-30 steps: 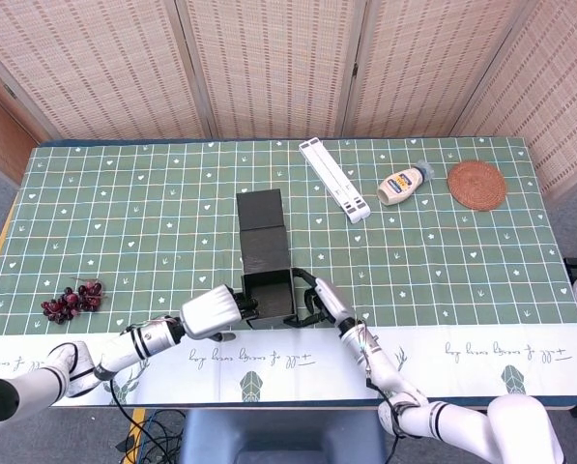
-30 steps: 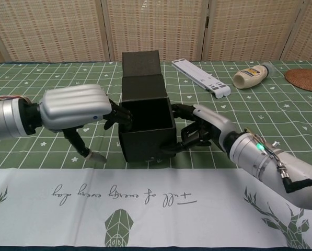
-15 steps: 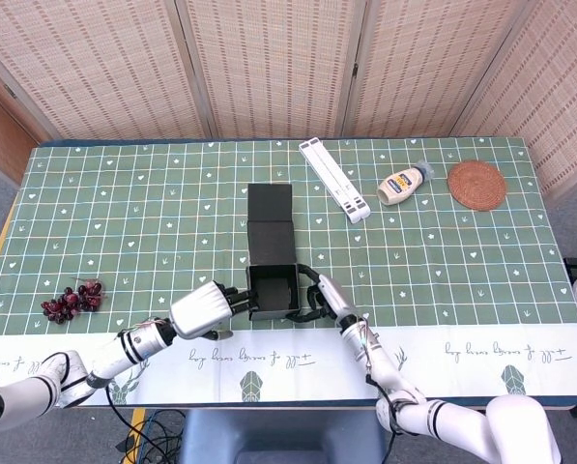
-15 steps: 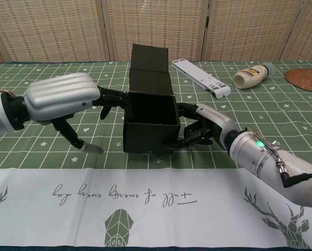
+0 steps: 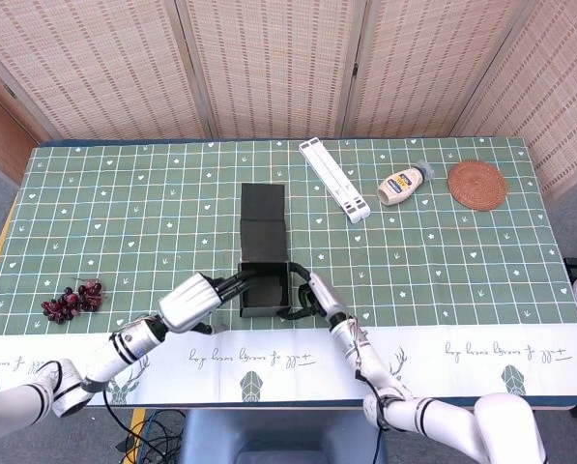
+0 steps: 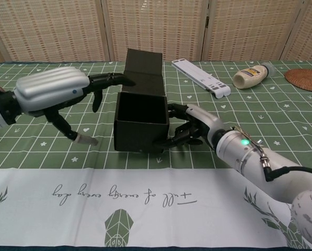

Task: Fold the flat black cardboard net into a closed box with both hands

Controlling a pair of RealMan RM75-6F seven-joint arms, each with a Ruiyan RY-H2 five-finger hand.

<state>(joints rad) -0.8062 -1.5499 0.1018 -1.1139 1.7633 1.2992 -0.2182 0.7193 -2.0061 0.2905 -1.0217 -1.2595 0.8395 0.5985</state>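
Observation:
The black cardboard box [image 5: 265,292] [image 6: 139,121] stands near the table's front edge with its top open. Its lid flap [image 5: 262,217] [image 6: 143,67] stretches away behind it. My left hand [image 5: 193,302] [image 6: 52,92] is at the box's left, with its fingers [image 6: 114,79] stretched out over the rim and touching the base of the lid flap. The thumb points down to the cloth and holds nothing. My right hand [image 5: 309,296] [image 6: 191,125] grips the box's right wall, fingers curled against it and thumb low at the front corner.
A bunch of dark grapes [image 5: 72,300] lies at the left. A white folding stand [image 5: 334,180] [image 6: 201,77], a mayonnaise bottle [image 5: 404,184] [image 6: 254,75] and a round woven coaster [image 5: 477,184] [image 6: 306,79] lie at the back right. A white runner [image 6: 145,198] covers the front edge.
The box has slid slightly left, held by the right hand. The left hand has let go of the left wall, risen, and stretched its fingers toward the lid flap.

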